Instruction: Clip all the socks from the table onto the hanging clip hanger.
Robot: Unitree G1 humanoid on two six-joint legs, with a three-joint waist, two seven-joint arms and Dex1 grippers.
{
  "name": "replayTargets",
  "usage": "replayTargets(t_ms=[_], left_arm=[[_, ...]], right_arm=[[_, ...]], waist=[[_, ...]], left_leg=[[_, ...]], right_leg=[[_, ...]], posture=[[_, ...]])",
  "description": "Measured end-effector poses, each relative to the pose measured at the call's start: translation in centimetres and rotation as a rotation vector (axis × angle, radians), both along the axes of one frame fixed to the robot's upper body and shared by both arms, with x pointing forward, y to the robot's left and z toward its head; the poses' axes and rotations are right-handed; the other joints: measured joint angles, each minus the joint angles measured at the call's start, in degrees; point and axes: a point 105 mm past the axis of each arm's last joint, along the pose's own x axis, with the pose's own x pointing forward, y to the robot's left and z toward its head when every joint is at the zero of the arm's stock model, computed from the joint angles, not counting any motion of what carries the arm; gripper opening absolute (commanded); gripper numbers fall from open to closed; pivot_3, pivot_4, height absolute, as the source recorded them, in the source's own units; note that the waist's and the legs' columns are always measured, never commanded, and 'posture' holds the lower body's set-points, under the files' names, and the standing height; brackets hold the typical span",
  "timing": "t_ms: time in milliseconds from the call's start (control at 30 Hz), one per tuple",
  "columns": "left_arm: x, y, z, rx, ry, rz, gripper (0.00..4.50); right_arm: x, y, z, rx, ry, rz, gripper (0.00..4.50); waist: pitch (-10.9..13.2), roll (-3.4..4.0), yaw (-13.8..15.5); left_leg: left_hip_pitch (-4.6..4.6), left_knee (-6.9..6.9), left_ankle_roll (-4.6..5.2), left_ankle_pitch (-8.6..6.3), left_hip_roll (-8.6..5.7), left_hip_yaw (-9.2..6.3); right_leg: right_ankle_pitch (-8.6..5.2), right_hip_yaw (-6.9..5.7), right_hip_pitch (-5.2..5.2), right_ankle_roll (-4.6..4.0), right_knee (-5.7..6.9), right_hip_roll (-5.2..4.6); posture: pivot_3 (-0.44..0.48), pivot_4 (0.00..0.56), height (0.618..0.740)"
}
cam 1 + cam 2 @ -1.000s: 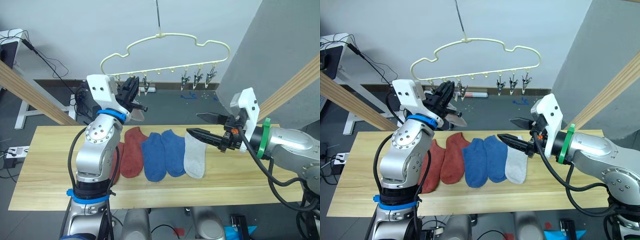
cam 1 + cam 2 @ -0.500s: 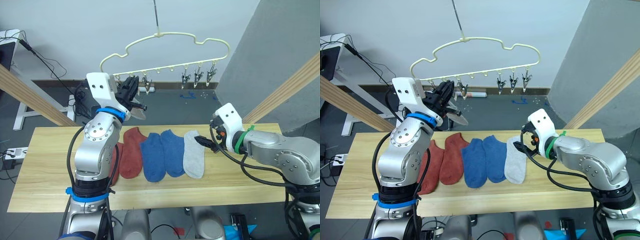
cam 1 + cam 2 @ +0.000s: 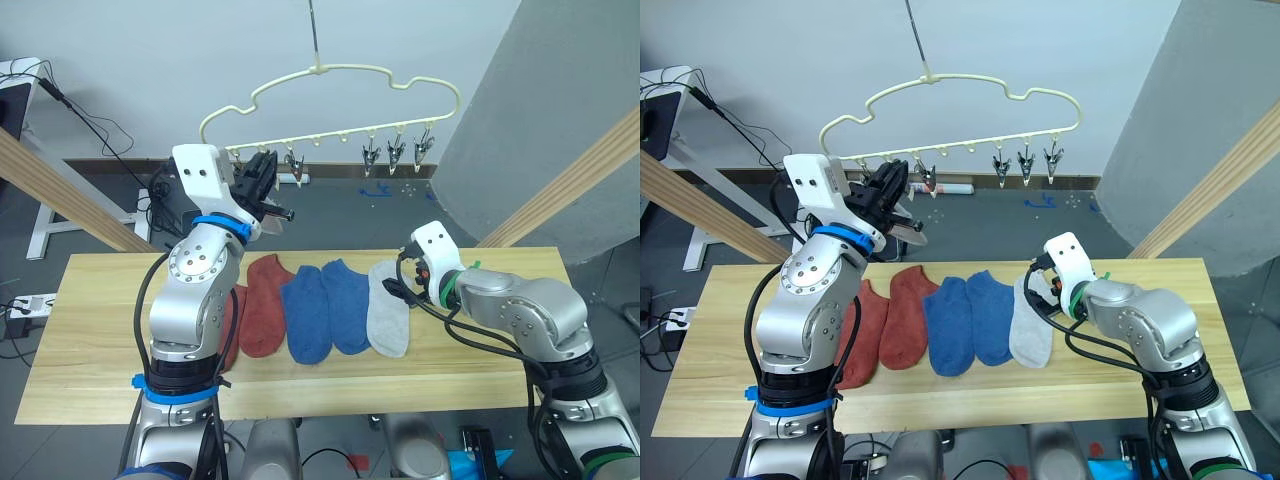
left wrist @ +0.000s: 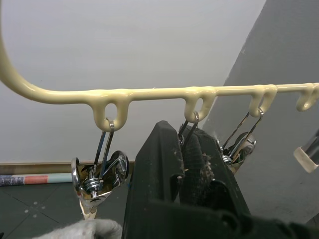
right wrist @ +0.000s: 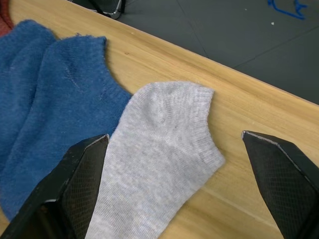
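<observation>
The left arm is raised with its elbow bent, and the left end effector (image 3: 268,185) is held up at the left part of the clip hanger (image 3: 330,72), just below the pale-yellow bar. In the left wrist view its two black fingers (image 4: 164,164) are seen pressed together around one of the silver clips (image 4: 188,130), next to another clip (image 4: 99,177) hanging from its loop. A light grey sock (image 3: 902,233) hangs beside this end effector. The right arm is bent low over the surface (image 3: 100,330), and the right end effector (image 5: 179,189) is spread wide, its fingers (image 5: 82,174) straddling the cuff of the other light grey sock (image 5: 159,144) without touching it. Five socks lie side by side on the surface: two rust-red socks (image 3: 262,300), two blue socks (image 3: 325,305) and that grey one at the right end. No writing or label can be read.
</observation>
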Motion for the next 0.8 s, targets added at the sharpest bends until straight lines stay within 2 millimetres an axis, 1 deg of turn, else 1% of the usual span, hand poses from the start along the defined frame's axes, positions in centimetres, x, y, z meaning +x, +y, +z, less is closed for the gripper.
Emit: replayTargets(t_ms=[133,267,467,633,800], left_arm=[[0.0,0.0,0.0,0.0,0.0,0.0,0.02],[0.0,0.0,0.0,0.001,0.001,0.0,0.02],[-0.1,0.0,0.0,0.003,0.001,0.0,0.02],[-0.1,-0.1,0.2,0.004,-0.003,-0.001,0.02],[-0.2,-0.1,0.1,0.006,0.002,-0.001,0.02]], right_arm=[[0.5,0.1,-0.6,-0.002,0.002,0.004,4.46],[1.0,0.3,-1.9,-0.008,0.02,0.011,4.46],[1.7,0.2,-3.1,-0.024,0.019,0.01,4.46],[2.1,0.1,-3.6,-0.032,0.013,0.007,4.46],[1.8,0.3,-4.3,-0.029,0.03,0.011,4.46]], waist=[[0.0,0.0,0.0],[0.0,0.0,0.0],[0.0,0.0,0.0],[0.0,0.0,0.1],[0.0,0.0,0.1]], left_leg=[[0.0,0.0,0.0,0.0,-0.01,0.0],[0.0,0.0,0.0,0.0,0.0,0.0],[0.0,0.0,0.0,0.0,0.0,-0.01],[0.0,0.0,0.0,0.0,0.0,-0.01],[0.0,0.0,0.0,0.0,0.0,-0.01]], right_leg=[[0.0,0.0,0.0,0.0,-0.01,0.0],[0.0,0.0,0.0,0.0,0.0,0.0],[0.01,-0.01,0.0,0.0,0.0,-0.01],[0.01,0.0,0.01,0.0,0.0,-0.01],[0.01,-0.01,0.01,0.0,0.01,-0.01]], posture=[[-0.211,0.372,0.74],[-0.203,0.371,0.74],[-0.194,0.369,0.74],[-0.19,0.367,0.74],[-0.19,0.367,0.74]])
